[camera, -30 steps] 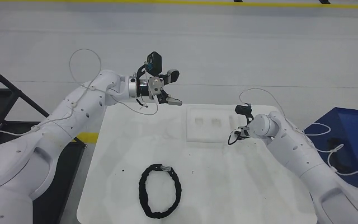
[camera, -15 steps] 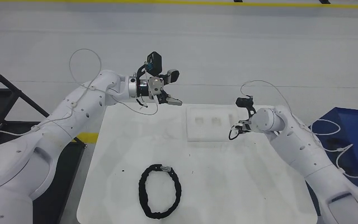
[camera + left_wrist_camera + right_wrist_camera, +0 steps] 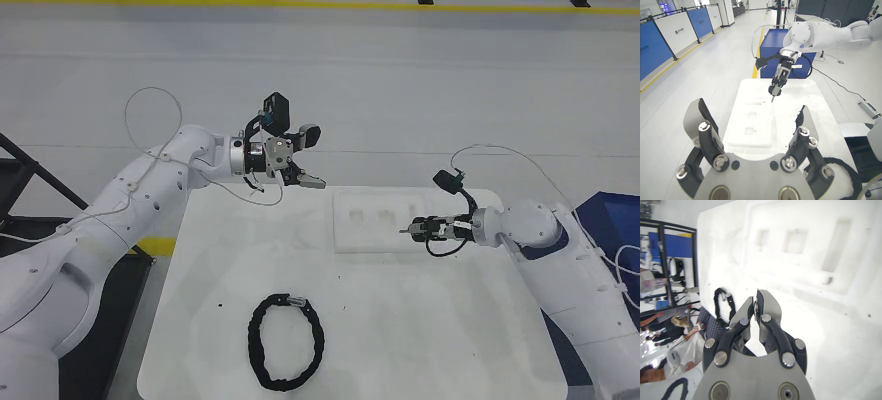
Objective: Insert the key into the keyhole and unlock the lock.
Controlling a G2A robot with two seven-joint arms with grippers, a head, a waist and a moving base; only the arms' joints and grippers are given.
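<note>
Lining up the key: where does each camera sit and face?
Top view: above the arms, looking down at table, chain lock, both arms.
Left wrist view: behind open left gripper, facing foam tray and right gripper.
Right wrist view: behind right gripper holding key, facing foam tray and chain lock.
All three share the foam tray.

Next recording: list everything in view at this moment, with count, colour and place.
Silver metal key: one, silver, held above the tray's right end.
Black fabric-sleeved chain lock: one, black, looped on the table's near side.
White foam tray with rectangular recesses: one, white, middle of the table's far side.
White table: one, white, under the tray and lock.
Left gripper: one, grey and black, open, above the table's far left corner.
Right gripper: one, grey and black, shut on the key.
</note>
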